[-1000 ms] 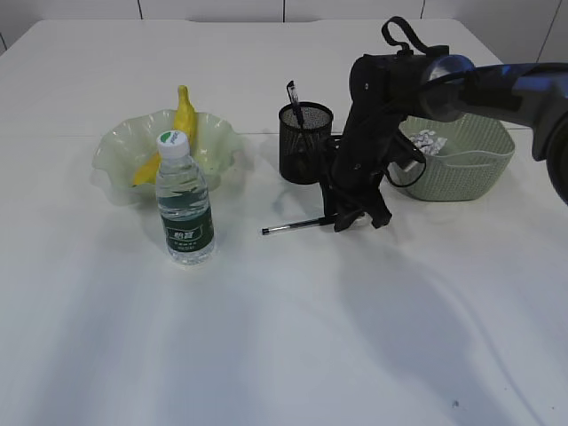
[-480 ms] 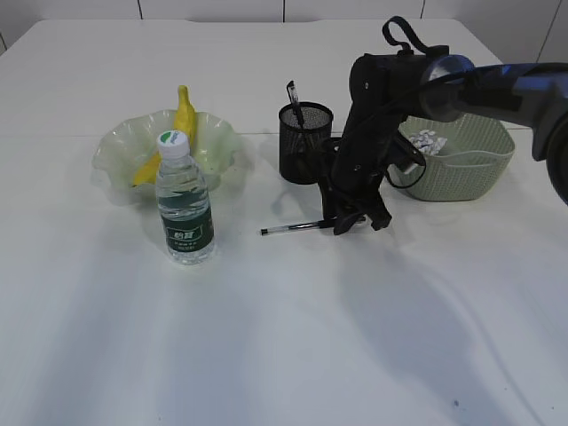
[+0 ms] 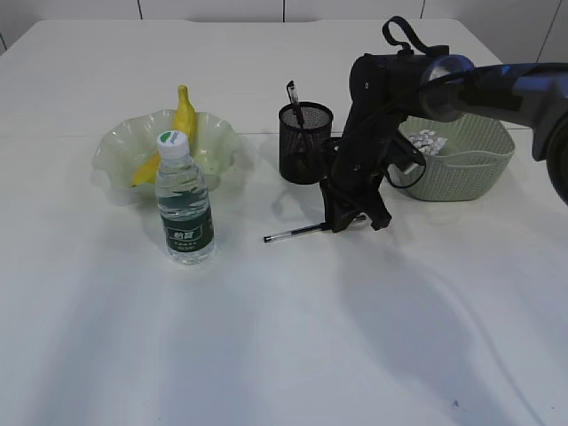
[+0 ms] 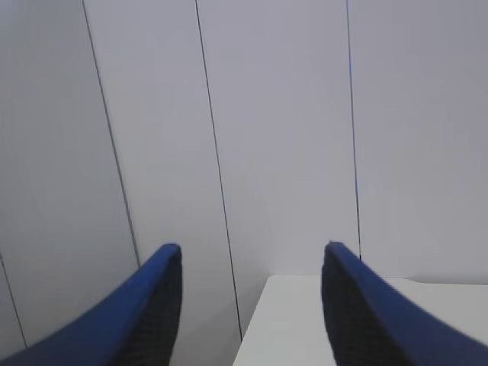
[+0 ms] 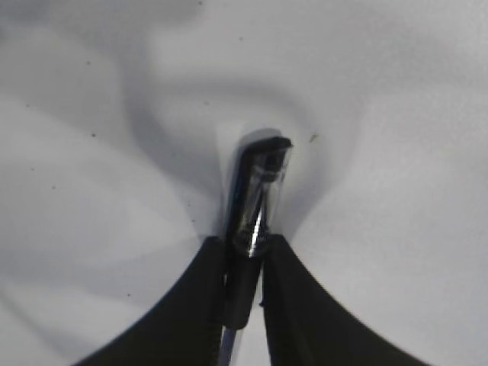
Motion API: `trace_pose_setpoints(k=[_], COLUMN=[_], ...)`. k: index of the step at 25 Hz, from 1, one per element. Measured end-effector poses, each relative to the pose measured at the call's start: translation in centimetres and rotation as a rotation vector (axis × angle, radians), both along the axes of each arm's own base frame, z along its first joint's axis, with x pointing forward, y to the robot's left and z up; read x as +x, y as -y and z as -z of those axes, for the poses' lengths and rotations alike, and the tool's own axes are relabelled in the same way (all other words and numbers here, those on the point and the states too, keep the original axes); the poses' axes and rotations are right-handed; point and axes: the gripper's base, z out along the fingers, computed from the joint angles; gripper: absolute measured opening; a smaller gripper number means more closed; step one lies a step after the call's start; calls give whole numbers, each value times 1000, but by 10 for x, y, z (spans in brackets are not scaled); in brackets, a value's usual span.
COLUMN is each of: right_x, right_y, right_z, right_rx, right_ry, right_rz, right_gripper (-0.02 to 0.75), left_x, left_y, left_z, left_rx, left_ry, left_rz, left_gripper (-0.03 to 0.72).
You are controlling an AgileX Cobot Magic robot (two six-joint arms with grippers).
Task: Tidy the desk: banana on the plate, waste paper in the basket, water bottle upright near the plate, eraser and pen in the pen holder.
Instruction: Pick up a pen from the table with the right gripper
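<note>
A black pen (image 3: 293, 233) lies on the white desk (image 3: 284, 346) in front of the black mesh pen holder (image 3: 304, 146), which has another pen standing in it. My right gripper (image 3: 335, 222) is shut on the lying pen's right end; the right wrist view shows the pen (image 5: 255, 191) pinched between both black fingers of that gripper (image 5: 245, 248). The banana (image 3: 184, 114) rests on the pale-green plate (image 3: 120, 146). The water bottle (image 3: 185, 204) stands upright in front of the plate. Waste paper (image 3: 428, 139) sits in the sage-green basket (image 3: 461, 164). The eraser is out of view. My left gripper (image 4: 252, 247) is open and empty, facing a wall.
The right arm reaches in from the right, between the pen holder and the basket. The left wrist view shows a white table corner (image 4: 305, 320) below panelled wall. The desk's front half is bare white surface.
The right gripper's fingers have closed onto the pen. The pen's left tip has shifted slightly toward the front and its right end has moved with the fingers.
</note>
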Motion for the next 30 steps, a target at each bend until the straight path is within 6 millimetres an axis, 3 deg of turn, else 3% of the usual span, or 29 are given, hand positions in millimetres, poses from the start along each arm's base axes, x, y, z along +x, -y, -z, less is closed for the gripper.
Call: trace_pose_setpoints(k=[9,24,30], right_x=[0,2,8], right_y=[0,0,2], right_z=[0,-1,-15], right_rx=[0,-5,-54], right_ry=[1,28,81], right_rz=[-9,-66,-181], right_gripper=[68,64,63], left_x=[0,2,2], left_y=[0,0,0], left_z=[0,1,1], left_rx=[-1,-1,-1], left_ry=[-1,-7,-7], left_rz=[-2,-2,-2], left_gripper=[412,412,412])
